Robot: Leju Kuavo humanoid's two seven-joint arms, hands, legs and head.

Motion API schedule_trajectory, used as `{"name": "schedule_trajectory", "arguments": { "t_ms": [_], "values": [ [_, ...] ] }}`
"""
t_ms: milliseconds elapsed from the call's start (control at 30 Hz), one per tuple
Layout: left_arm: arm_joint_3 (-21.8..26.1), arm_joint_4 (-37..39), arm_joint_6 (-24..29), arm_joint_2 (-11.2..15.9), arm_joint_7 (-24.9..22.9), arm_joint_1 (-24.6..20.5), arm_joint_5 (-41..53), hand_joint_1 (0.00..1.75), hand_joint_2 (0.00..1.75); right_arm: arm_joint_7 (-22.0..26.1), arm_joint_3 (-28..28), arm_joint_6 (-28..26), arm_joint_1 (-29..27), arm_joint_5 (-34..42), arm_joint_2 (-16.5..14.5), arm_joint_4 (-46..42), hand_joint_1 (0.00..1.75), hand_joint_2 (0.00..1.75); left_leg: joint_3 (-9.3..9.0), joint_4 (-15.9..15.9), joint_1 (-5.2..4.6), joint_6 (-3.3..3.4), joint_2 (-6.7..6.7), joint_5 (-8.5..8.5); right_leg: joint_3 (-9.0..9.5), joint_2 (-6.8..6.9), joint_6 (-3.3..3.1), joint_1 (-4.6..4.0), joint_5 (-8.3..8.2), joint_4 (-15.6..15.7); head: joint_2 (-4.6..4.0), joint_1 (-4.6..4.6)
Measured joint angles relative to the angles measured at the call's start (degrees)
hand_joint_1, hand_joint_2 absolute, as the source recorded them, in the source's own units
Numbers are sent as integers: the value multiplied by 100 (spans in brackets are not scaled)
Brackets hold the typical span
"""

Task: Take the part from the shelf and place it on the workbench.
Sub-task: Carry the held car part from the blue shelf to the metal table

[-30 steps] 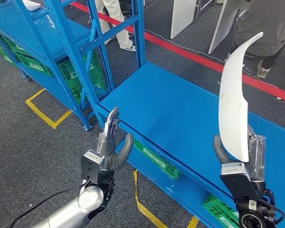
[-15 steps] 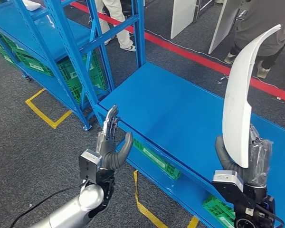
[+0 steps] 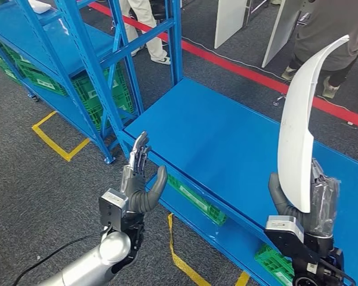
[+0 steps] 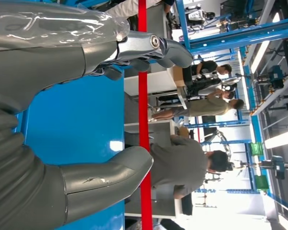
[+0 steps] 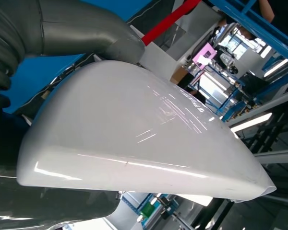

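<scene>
While clamped upright by the right hand [image 3: 310, 202], glossy white curved plastic part [image 3: 299, 131] liable to tip onto blue metal table [image 3: 213, 137]; left hand [image 3: 139, 179] spread, empty.

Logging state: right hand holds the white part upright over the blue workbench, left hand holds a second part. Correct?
Not quite. The left hand holds nothing; the head view shows its fingers spread and empty. The right hand does hold the white part upright over the blue workbench.

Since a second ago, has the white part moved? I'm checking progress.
Yes. The white part, held upright by the right robot hand, has shifted right and slightly back over the blue workbench.
</scene>
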State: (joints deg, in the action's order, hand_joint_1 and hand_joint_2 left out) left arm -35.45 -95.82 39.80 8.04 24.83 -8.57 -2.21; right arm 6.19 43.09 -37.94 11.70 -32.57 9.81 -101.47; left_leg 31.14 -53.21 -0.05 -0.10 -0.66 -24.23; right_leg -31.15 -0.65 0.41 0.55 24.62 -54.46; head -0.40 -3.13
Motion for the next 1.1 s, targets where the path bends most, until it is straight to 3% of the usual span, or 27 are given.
{"name": "schedule_trajectory", "arguments": {
  "t_ms": [233,633,933,1033,1100],
  "values": [
    [0,0,-2,-1,2,2,-30,0,175,-5,5,0,-1,29,0,-1,175,175,0,0,0,0,0,0,0,0,0,0,0,0,-1,0],
    [0,-1,-3,-28,37,18,107,0,175,102,2,32,-11,961,0,-34,175,175,1,0,0,0,0,0,-1,0,0,0,0,0,-1,1],
    [0,-57,-2,-28,37,65,129,0,175,176,2,258,-9,1094,0,-35,175,175,4,-1,0,1,0,-1,0,1,1,2,-1,2,-1,0],
    [0,-98,-1,-28,37,73,151,0,175,104,2,301,-4,980,1,-54,175,175,-25,78,1,90,-11,24,33,17,56,19,-28,80,-1,-15],
    [0,-126,1,-36,40,76,160,0,175,75,1,319,3,930,2,-76,175,175,-127,251,46,139,-27,100,-10,28,95,8,77,-37,-1,-14]
  ]
}}
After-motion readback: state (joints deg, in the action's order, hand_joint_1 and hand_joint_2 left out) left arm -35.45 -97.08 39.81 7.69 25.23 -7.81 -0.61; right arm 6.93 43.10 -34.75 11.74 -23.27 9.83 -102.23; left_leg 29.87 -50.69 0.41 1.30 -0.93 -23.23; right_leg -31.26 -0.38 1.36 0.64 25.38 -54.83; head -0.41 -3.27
